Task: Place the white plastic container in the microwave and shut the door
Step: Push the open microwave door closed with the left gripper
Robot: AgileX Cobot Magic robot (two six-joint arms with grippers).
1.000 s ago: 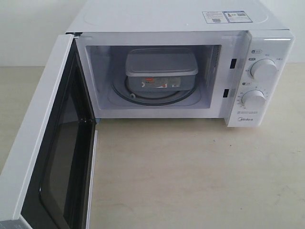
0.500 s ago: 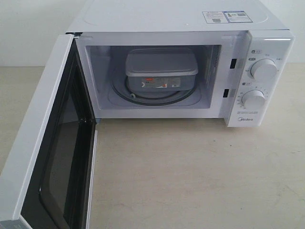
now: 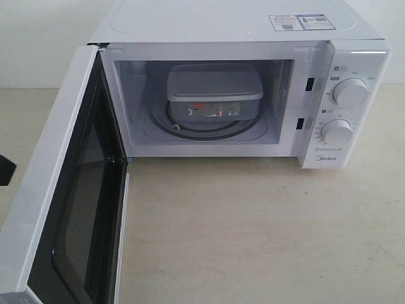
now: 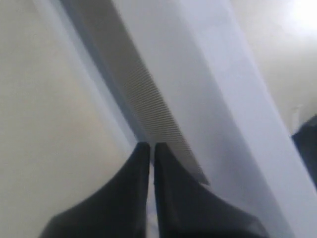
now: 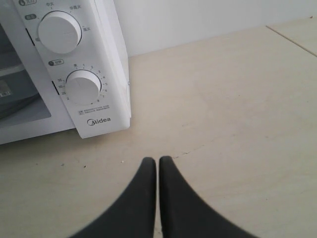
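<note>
The white plastic container (image 3: 214,92) sits on the glass turntable inside the microwave (image 3: 234,25), its red-marked label facing out. The door (image 3: 69,183) stands wide open at the left, black inner frame showing. A dark bit of my left gripper (image 3: 5,170) peeks in at the left edge, outside the door. In the left wrist view my left gripper (image 4: 151,147) is shut and empty, its tips close against the door's outer face (image 4: 198,99). My right gripper (image 5: 158,161) is shut and empty over the table, near the microwave's dial panel (image 5: 74,69).
The beige tabletop (image 3: 266,228) stretches in front of the microwave. Two round dials (image 3: 349,92) sit on the right panel. A pale wall rises behind the microwave.
A dark part of the left gripper has come into the exterior view at the left edge, beside the open door. The container and door have not moved.
</note>
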